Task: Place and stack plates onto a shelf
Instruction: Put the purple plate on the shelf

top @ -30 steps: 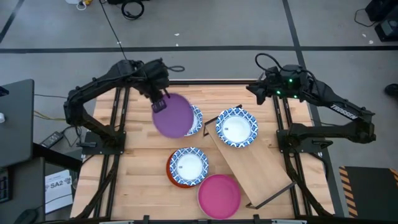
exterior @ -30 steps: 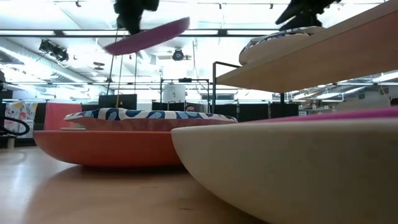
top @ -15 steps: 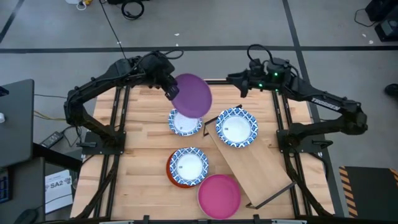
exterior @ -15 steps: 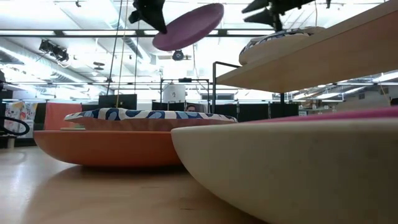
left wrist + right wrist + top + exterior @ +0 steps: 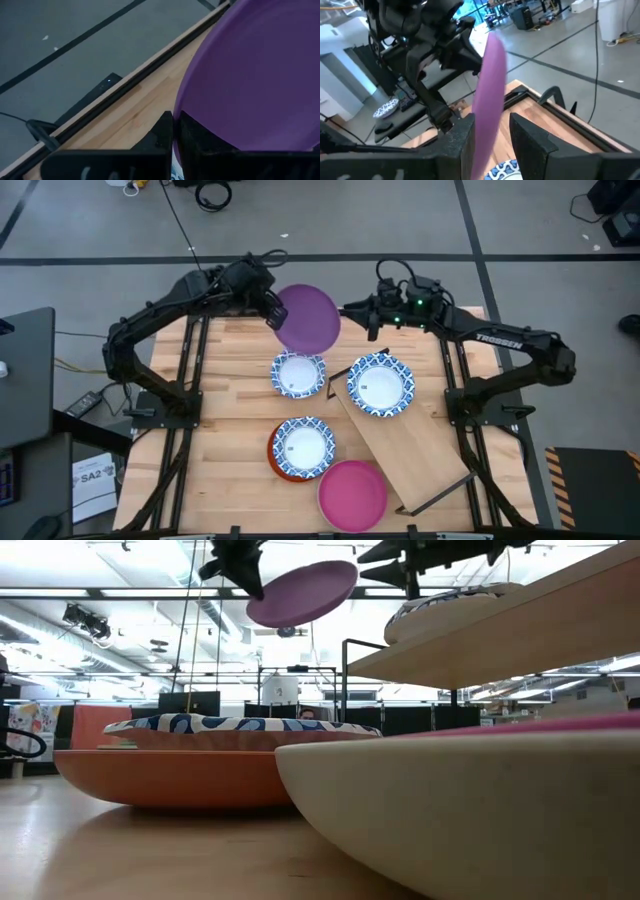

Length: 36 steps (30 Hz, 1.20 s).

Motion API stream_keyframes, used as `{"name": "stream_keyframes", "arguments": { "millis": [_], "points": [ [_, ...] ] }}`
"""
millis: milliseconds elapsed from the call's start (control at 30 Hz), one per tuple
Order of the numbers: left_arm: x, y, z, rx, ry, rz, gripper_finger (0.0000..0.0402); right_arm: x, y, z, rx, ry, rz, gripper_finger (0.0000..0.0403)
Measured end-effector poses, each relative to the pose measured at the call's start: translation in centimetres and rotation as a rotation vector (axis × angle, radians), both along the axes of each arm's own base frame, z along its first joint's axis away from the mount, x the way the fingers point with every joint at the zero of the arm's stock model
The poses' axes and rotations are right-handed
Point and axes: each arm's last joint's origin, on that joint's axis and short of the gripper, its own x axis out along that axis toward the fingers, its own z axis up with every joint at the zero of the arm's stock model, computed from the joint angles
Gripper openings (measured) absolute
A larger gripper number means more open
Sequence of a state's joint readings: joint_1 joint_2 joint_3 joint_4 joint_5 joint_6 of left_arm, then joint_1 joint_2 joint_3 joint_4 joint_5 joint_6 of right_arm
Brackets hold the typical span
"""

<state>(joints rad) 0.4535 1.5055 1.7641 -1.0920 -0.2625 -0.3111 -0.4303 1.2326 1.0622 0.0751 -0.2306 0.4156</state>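
The purple plate (image 5: 307,318) hangs in the air over the table's far edge, with my left gripper (image 5: 272,313) shut on its left rim. My right gripper (image 5: 347,310) is open at the plate's right side. In the right wrist view the plate (image 5: 487,100) shows edge-on between its two fingers. One blue-and-white plate (image 5: 380,385) lies on the shelf (image 5: 415,455). Another (image 5: 298,374) lies on the table. A third (image 5: 303,446) rests on the orange-red plate (image 5: 279,469). The pink plate (image 5: 352,494) lies near the front edge. My left gripper pinches the purple plate's rim (image 5: 183,111) between its two fingers, at the side toward the table's left. The fingers slant down from the left. The plate is lifted clear and tilted, its right side higher (image 5: 335,578). My right gripper: whether a finger (image 5: 462,137) touches the plate, I cannot tell.
The shelf board lies slanted across the table's right half on thin black legs (image 5: 440,492). The arms' black frames (image 5: 185,380) run along both table sides. Bare wood shows at the near left (image 5: 225,480).
My left gripper has carried the purple plate toward the far edge and to the right, a little higher, rolling so that the plate tilts. My right gripper has swung toward the table's left, tipped up to level, and come to the plate's right rim.
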Motion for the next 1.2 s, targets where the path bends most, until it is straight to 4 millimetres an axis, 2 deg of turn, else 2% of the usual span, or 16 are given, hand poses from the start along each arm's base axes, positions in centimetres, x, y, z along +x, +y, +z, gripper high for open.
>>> {"name": "stream_keyframes", "arguments": {
  "millis": [133,400,767,967,1200],
  "points": [
    [-0.3,0.6,0.0,0.007,0.004,0.031,0.0016,0.8,0.2,-0.4,-0.038,0.001,0.023,0.0128],
    [-0.8,1.4,0.0,0.007,0.004,0.063,0.0016,1.0,0.6,-0.1,-0.123,-0.010,-0.032,0.0128],
    [-0.8,1.4,0.0,-0.006,-0.011,0.082,0.0016,1.0,0.4,0.0,-0.155,0.003,-0.133,0.0128],
    [-0.8,1.4,0.0,-0.013,-0.021,0.094,0.0016,1.3,1.1,0.0,-0.179,0.011,-0.137,0.0128],
    [-0.7,1.4,0.1,-0.010,-0.027,0.094,0.0016,1.6,2.0,0.0,-0.237,0.038,-0.222,0.0128]
  ]
}}
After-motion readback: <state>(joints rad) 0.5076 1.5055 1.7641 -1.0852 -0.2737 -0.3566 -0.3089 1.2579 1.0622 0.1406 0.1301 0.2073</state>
